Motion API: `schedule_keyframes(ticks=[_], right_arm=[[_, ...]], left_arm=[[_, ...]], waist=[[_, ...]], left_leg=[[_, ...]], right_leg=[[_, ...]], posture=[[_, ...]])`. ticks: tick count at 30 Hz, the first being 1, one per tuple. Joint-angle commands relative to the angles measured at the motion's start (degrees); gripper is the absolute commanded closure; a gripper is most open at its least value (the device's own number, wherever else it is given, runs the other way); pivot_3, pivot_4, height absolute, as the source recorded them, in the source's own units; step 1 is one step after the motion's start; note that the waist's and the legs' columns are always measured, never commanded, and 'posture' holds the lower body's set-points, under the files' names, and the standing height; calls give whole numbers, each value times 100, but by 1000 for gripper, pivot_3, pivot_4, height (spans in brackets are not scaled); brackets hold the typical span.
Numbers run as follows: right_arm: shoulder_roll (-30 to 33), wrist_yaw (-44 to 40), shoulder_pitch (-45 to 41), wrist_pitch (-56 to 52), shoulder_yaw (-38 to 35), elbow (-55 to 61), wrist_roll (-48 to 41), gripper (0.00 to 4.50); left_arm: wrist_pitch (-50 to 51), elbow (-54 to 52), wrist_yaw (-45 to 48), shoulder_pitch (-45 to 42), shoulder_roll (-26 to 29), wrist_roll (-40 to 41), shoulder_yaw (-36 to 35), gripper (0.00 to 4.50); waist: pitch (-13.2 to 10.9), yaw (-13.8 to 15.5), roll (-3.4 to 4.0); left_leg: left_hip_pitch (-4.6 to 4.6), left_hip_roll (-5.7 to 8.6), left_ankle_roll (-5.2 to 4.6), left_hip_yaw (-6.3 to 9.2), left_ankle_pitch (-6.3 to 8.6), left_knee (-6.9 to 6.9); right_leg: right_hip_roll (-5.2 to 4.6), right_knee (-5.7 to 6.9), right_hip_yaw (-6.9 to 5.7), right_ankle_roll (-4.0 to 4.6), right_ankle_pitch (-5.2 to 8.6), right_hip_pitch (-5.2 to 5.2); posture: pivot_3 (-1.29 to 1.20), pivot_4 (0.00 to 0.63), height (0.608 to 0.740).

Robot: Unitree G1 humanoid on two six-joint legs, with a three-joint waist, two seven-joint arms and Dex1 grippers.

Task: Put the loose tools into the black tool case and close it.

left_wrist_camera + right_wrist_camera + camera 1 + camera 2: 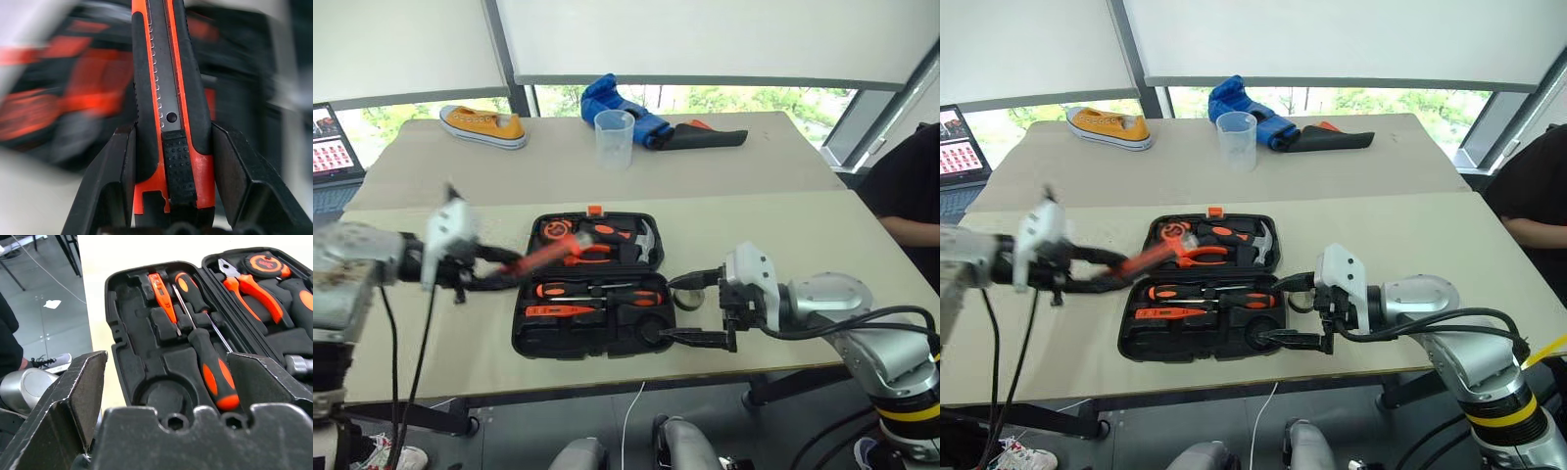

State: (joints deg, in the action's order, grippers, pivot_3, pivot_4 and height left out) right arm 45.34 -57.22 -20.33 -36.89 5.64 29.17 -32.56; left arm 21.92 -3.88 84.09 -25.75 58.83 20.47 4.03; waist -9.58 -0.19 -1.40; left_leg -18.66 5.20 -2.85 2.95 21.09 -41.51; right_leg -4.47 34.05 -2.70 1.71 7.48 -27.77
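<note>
The black tool case [530,343] lies open in the middle of the near table. In its slots lie two long screwdrivers [597,291] and the slim orange tester screwdriver [563,311]. My left gripper [504,270] is shut on the orange-and-black utility knife [168,88] and holds it slanted over the case's left half. The knife [548,253] points toward the case's far half. At the case's right edge, my right gripper [668,309] stands open. The small dark tape ring [688,297] sits on the table between its fingers. A round slot [164,399] in the case is bare.
Pliers [592,257], a tape measure [553,230] and a hammer [644,243] fill the case's far half. The far table holds a yellow shoe [481,124], a clear cup [614,137] and a blue glove [607,98] on black cloth. A laptop [333,142] stands left, a person [911,186] right.
</note>
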Motion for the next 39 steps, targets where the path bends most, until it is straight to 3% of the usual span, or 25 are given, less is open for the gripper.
schedule_keyframes(ticks=[1, 14, 16, 21, 27, 30, 39], right_arm=[[50, 55, 90, 127, -168, 254, 20, 0], [53, 361, 323, -6, -301, 537, -63, 0], [63, 382, 322, -11, -301, 545, -67, 0], [86, 408, 328, -18, -316, 555, -83, 0], [104, 386, 330, 13, -322, 518, -79, 0], [81, 378, 290, 39, -281, 482, -56, 0], [91, 341, 242, 63, -260, 434, -23, 0]], left_arm=[[-140, -210, 314, -18, 88, -26, 168, 2760], [-211, -158, 392, -201, -280, -459, 875, 2760], [-108, -146, 377, -242, -360, -424, 886, 1757], [-25, -143, 346, -335, -383, -443, 830, 18], [330, -265, 275, -486, -435, -133, 600, 18], [271, -253, 197, -483, -481, -160, 619, 712], [-132, -100, 299, -385, -517, -356, 780, 3957]], waist=[[0, -7, 0], [0, 42, 0], [0, 51, 0], [0, 67, 0], [0, 73, 0], [0, 73, 0], [0, 77, 0]], left_leg=[[0, -3, 0, 0, 0, -1], [-4, -2, -4, 0, 0, -14], [-4, -2, -4, 0, 1, -15], [-4, -2, -4, 0, 1, -15], [-4, -2, -4, 0, 0, -16], [-4, -2, -4, 0, 0, -16], [-4, -2, -4, 0, 0, -18]], right_leg=[[2, 2, 2, 1, 0, 0], [6, 4, 6, -1, -4, 3], [6, 4, 7, -1, -5, 3], [6, 4, 7, -1, -5, 3], [6, 5, 7, -2, -5, 3], [6, 5, 7, -2, -5, 3], [6, 5, 8, -1, -5, 3]], posture=[[0, 150, 724], [0, 150, 724], [0, 150, 724], [0, 150, 724], [0, 150, 724], [0, 150, 724], [0, 150, 724]])
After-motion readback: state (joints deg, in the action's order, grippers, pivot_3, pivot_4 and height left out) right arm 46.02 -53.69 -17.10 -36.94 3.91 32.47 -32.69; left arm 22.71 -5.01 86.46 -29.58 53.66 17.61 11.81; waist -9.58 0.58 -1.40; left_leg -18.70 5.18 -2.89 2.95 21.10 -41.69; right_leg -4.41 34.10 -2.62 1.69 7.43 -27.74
